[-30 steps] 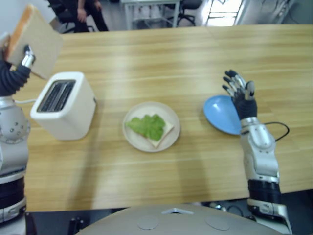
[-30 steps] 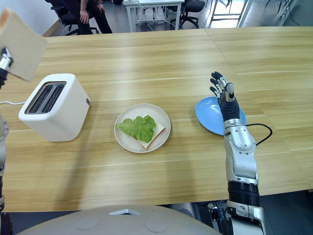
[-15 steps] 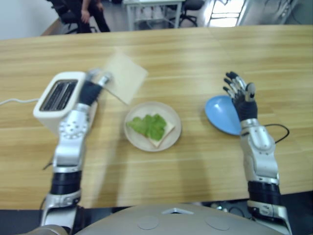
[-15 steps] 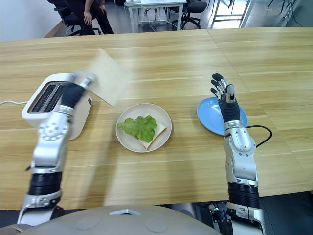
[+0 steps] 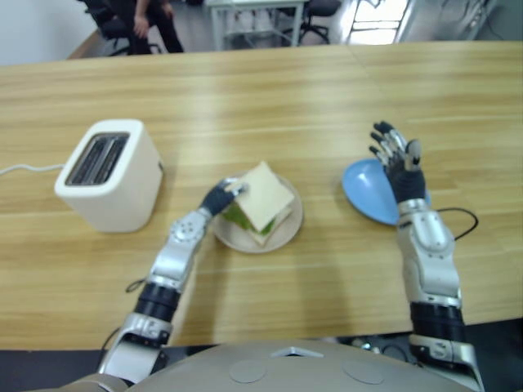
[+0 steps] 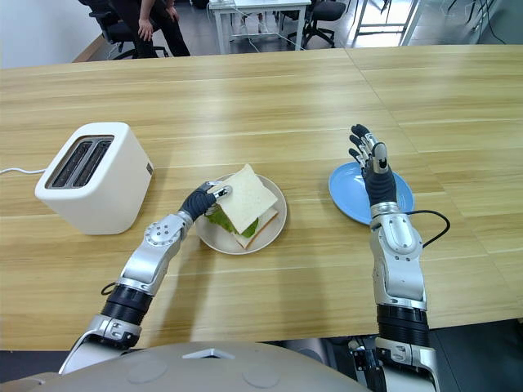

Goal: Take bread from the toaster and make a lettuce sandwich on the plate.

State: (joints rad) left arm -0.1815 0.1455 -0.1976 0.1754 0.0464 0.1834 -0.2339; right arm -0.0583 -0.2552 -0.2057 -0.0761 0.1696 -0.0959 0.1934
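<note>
- bread slice (image 6: 247, 198) is held tilted just above the lettuce (image 6: 216, 219) and the lower slice (image 6: 266, 219) on the round plate (image 6: 275, 233), near the middle of the table (image 6: 245, 98).
- your left hand (image 6: 200, 198) is at the plate's left rim, with its fingers curled onto the left corner of the top slice, gripping it.
- you can see green leaf poking out at the left and under the front edge of the top slice.
- toaster (image 6: 88, 175) stands well left of the plate, its slots facing up and a white cord (image 6: 12, 171) running off its left side.
- your right hand (image 6: 369, 159) is raised above the blue dish (image 6: 347, 196), with its fingers spread and nothing in them.
- a black cable (image 6: 433, 224) loops on the table just beside that forearm.
</note>
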